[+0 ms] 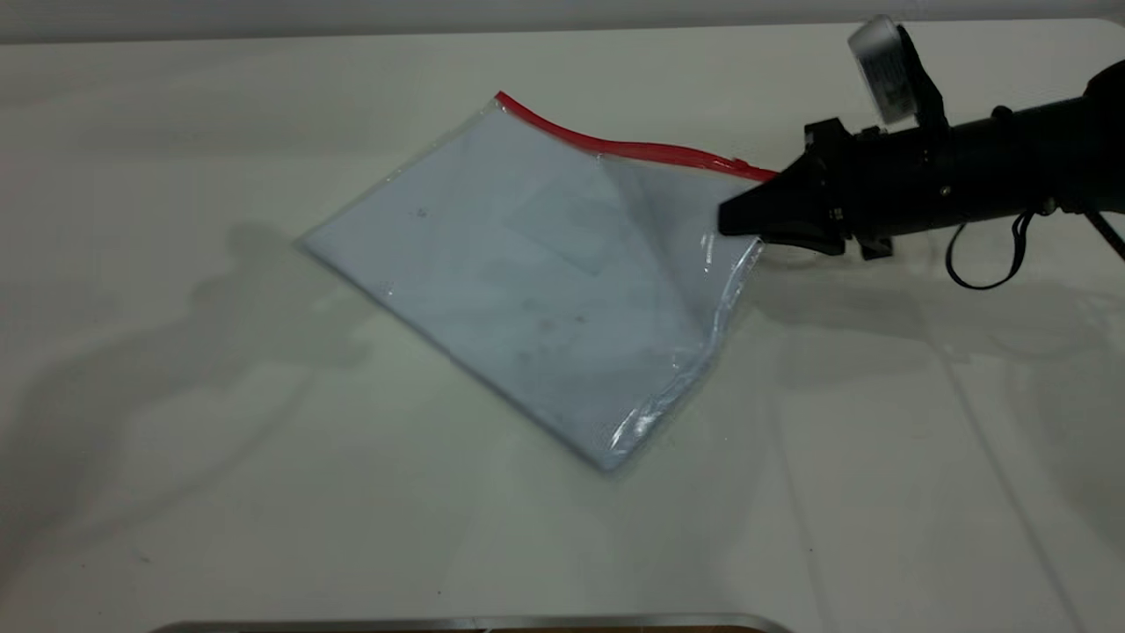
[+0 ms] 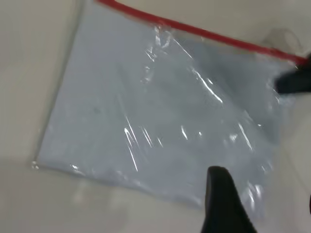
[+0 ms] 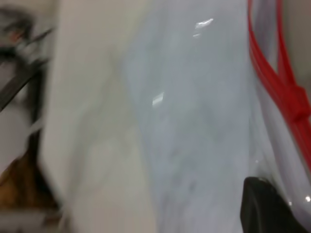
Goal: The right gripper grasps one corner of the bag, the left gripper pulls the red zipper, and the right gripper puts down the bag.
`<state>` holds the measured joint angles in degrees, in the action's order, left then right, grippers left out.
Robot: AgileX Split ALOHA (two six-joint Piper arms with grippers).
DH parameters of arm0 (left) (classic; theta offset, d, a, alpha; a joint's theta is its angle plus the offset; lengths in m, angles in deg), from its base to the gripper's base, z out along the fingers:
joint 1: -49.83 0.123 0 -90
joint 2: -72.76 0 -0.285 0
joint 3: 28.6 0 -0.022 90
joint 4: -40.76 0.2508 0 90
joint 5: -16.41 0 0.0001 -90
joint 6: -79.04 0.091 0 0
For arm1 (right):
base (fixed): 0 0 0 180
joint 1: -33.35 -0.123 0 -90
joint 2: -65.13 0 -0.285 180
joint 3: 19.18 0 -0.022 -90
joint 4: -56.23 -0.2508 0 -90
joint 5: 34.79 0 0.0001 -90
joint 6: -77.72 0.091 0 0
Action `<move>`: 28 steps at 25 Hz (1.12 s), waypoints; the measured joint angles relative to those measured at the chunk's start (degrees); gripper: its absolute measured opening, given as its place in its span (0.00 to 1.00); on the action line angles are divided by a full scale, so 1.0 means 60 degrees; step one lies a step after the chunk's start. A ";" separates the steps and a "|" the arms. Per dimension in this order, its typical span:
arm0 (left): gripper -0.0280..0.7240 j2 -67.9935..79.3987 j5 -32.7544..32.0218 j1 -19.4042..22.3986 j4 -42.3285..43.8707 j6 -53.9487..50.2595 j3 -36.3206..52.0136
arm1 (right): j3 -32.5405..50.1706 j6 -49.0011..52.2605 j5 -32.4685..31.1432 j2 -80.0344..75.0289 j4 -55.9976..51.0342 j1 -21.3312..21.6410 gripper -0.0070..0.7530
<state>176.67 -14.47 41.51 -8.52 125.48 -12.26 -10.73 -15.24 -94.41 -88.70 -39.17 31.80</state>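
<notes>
The clear bag [image 1: 527, 264] lies slanted on the white table, white paper showing inside. Its red zipper [image 1: 615, 145] runs along the far long edge to a small slider tab [image 1: 738, 164]. My right gripper [image 1: 728, 221] is shut on the bag's corner [image 1: 763, 176] at the zipper's right end, raising that end in a fold. In the right wrist view one finger [image 3: 265, 208] shows under the plastic beside the zipper [image 3: 277, 82]. My left gripper [image 2: 265, 199] is open above the bag [image 2: 160, 111], out of the exterior view; the zipper [image 2: 204, 31] lies on the bag's far side.
The white table [image 1: 176, 440] surrounds the bag. A metal strip [image 1: 457, 624] runs along the near edge. The right arm's cable loop [image 1: 984, 264] hangs over the table. Dark clutter [image 3: 19, 73] shows beyond the table's edge.
</notes>
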 joint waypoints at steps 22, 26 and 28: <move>0.68 0.2895 -0.0377 -0.0267 -0.1305 0.2875 -0.2263 | -0.1713 0.0968 0.0565 0.2203 0.3965 -0.1449 0.05; 0.68 0.4194 -0.1968 -0.0493 -0.1522 0.4216 -0.3726 | -0.1713 0.0968 0.0609 0.2203 0.3965 -0.1467 0.05; 0.68 0.4832 -0.2579 -0.0736 -0.1529 0.4529 -0.4491 | -0.1713 0.0958 0.0698 0.2203 0.3965 -0.1467 0.05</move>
<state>205.66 -29.95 37.09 -17.69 152.66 -39.20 -21.01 -9.50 -90.22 -75.48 -15.38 23.00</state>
